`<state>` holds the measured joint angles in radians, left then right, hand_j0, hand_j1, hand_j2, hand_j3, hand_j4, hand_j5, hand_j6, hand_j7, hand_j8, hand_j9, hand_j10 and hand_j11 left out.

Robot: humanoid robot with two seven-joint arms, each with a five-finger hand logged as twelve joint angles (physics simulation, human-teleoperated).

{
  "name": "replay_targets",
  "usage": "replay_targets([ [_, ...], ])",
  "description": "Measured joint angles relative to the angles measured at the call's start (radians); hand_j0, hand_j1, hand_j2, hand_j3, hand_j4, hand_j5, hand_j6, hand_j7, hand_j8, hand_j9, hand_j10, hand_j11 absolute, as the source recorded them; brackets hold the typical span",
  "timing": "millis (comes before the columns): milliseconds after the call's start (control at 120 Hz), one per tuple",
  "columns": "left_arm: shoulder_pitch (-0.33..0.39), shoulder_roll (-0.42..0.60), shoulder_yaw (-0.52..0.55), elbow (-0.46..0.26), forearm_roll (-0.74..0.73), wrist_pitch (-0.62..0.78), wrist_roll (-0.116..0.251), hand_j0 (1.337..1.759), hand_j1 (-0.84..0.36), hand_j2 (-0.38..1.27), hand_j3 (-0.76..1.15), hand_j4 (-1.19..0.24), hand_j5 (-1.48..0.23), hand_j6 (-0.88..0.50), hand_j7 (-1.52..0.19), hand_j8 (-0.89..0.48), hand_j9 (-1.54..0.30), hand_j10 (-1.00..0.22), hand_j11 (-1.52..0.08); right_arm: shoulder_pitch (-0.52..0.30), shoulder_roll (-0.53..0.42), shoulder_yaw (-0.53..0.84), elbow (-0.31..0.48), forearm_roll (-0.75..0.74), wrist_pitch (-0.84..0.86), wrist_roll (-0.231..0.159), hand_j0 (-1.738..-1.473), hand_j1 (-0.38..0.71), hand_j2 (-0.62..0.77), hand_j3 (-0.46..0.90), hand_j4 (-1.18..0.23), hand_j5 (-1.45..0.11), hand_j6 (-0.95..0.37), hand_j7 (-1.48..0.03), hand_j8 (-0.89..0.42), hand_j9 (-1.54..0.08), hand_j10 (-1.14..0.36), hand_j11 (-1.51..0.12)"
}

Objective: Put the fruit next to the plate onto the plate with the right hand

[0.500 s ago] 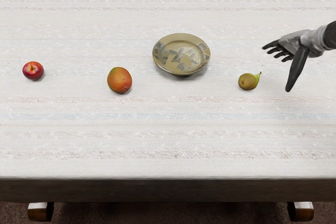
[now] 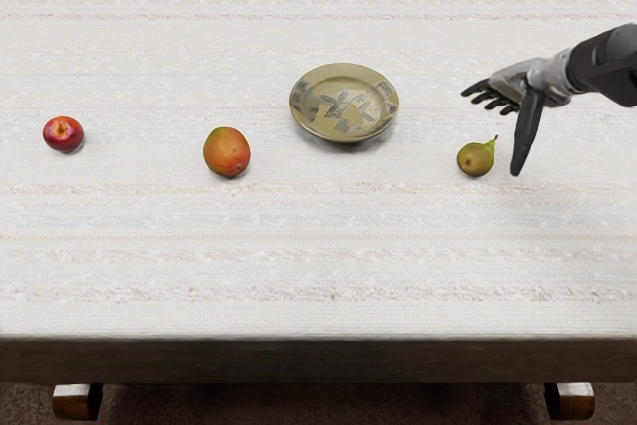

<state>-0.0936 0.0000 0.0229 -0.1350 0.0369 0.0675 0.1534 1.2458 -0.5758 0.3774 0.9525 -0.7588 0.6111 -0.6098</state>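
- As the head view is showing it, the right hand point(image 2: 513, 95) is sitting closer to the pear point(image 2: 476, 158) than half a second ago, with its arm reaching further in from the right edge.
- The fingers point(image 2: 485, 95) are hanging spread and released, grasping nothing. The thumb is pointing down just right of the pear.
- This is looking like an approach, with the grasp not yet begun.
- The small, smooth, yellow-green pear is lying on the pale, streaky desk point(image 2: 318, 266), right of the round patterned plate point(image 2: 344, 69) and apart from it.
- A rounded mango point(image 2: 227, 152) and a red apple point(image 2: 63, 133) are lying further left.
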Motion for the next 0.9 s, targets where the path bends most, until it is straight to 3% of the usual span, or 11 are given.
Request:
replay_targets([
  [142,0.0,0.0,0.0,0.0,0.0,0.0,0.0,1.658,0.33,0.0,0.0,-0.02,-0.02,-0.02,-0.02,-0.02,-0.02,-0.02,-0.02,0.011,0.06,-0.002,0.0,-0.238,0.0,-0.001,-1.658,-0.35,0.0,0.0,0.0,0.0,0.0,0.0,0.0,0.0,0.0,0.0],
  [308,0.0,0.0,0.0,0.0,0.0,0.0,0.0,1.658,0.33,0.0,0.0,-0.02,-0.02,-0.02,-0.02,-0.02,-0.02,-0.02,-0.02,0.009,0.123,-0.066,0.002,-0.393,-0.073,-0.001,-1.658,-0.35,0.0,0.0,0.0,0.0,0.0,0.0,0.0,0.0,0.0,0.0],
  [508,0.0,0.0,0.0,0.0,0.0,0.0,0.0,1.658,0.33,0.0,0.0,-0.02,-0.02,-0.02,-0.02,-0.02,-0.02,-0.02,-0.02,-0.045,0.154,-0.132,0.057,-0.454,-0.266,-0.001,-1.658,-0.35,0.0,0.0,-0.01,0.0,-0.01,0.0,-0.01,0.0,-0.01,0.0],
  [900,0.0,0.0,0.0,0.0,0.0,0.0,0.0,1.658,0.33,0.0,0.0,-0.02,-0.02,-0.02,-0.02,-0.02,-0.02,-0.02,-0.02,-0.12,0.163,-0.162,0.129,-0.496,-0.405,-0.001,-1.658,-0.13,-0.04,0.0,-0.19,-0.24,-0.19,-0.24,-0.19,-0.24,-0.19,-0.24],
])
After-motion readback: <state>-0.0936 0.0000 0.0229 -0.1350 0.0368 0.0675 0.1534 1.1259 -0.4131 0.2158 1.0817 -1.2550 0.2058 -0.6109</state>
